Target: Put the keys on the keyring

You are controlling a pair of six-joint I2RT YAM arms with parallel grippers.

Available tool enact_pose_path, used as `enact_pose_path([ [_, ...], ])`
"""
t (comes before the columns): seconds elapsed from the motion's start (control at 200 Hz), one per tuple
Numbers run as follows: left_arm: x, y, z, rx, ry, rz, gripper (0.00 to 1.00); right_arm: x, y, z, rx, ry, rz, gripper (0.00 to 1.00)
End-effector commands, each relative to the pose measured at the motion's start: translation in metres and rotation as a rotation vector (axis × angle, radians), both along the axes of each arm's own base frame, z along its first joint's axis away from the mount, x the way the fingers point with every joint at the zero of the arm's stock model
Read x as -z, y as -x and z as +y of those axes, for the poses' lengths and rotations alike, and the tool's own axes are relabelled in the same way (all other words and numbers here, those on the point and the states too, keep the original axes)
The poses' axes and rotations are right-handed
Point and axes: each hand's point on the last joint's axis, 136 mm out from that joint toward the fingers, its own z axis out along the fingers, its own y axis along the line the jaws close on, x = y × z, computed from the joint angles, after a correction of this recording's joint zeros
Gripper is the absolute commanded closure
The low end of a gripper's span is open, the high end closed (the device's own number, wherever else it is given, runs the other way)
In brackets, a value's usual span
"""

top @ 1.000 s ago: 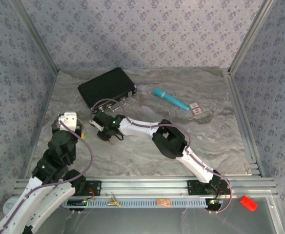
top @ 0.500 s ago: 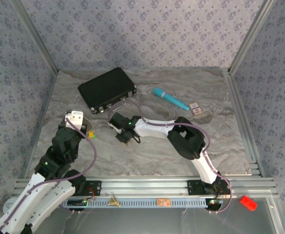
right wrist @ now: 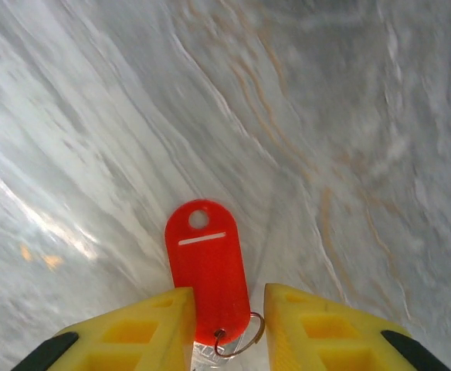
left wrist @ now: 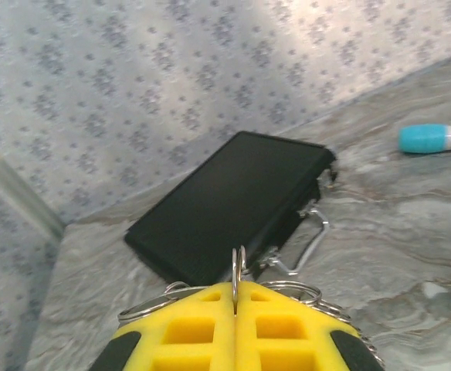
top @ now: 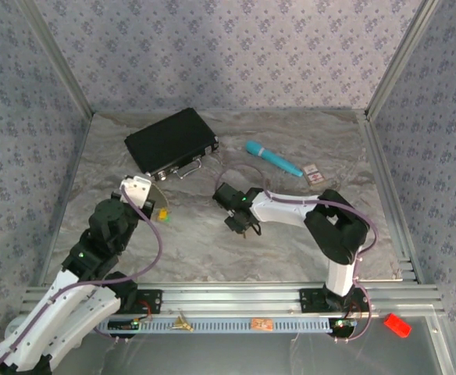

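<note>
Above the grey marble table [top: 204,258], top view: my left gripper [top: 160,211] hangs just in front of the flat black rectangular case [top: 172,141]. My right gripper [top: 244,226] is nearer the table's middle, well apart from the left. The teal pen-shaped plastic tool [top: 273,158] lies beyond, clear of both.
Top view, hazard: ring and key are too small to make out from up here. I could bring the two grippers together off-line and miss the ring.
Left wrist view, grip: my left gripper [left wrist: 237,287] is clenched with its yellow pads [left wrist: 187,325] flush. One thin wire loop of the silver chain-and-ring keyring [left wrist: 239,267] stands edge-on between them. More loops splay to either side, and chain links trail off to the right.
Left wrist view, hazard: only a sliver of wire is pinched, so a sideways nudge could twist it or pull it free. I cannot find the ring's split.
Right wrist view, grip: the red key [right wrist: 206,278], tiny with an oval plastic head and a small wire loop at its base, sits between the fingers of my right gripper [right wrist: 229,294]. The jaws stand apart. One finger overlaps the head and a slit shows beside the other, so I cannot tell whether I truly clamp it.
Right wrist view, hazard: the marble below is blurred and the head is crisp, so I judge the key is carried along at table level. A loose hold could let it swing, turn or drop before threading.
</note>
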Motion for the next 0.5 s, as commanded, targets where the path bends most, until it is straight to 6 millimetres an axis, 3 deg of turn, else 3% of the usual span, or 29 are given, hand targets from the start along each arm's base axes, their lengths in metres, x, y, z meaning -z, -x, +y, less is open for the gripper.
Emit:
enact_pose_path([
  [0.0, -0.012, 0.003, -0.031, 0.175, 0.028, -0.046, 1.0, -0.001, 0.014, -0.024, 0.069, 0.032, 0.041, 0.67],
  [0.18, 0.009, 0.012, -0.071, 0.405, -0.019, 0.048, 1.0, -0.024, 0.014, -0.021, 0.172, -0.135, 0.055, 0.59],
  [0.325, 0.026, 0.023, -0.097, 0.574, -0.051, 0.124, 1.0, -0.044, 0.014, -0.026, 0.303, -0.285, 0.074, 0.59],
  [0.495, 0.04, 0.045, -0.121, 0.775, -0.067, 0.182, 1.0, -0.047, 0.024, -0.032, 0.503, -0.376, 0.147, 0.62],
])
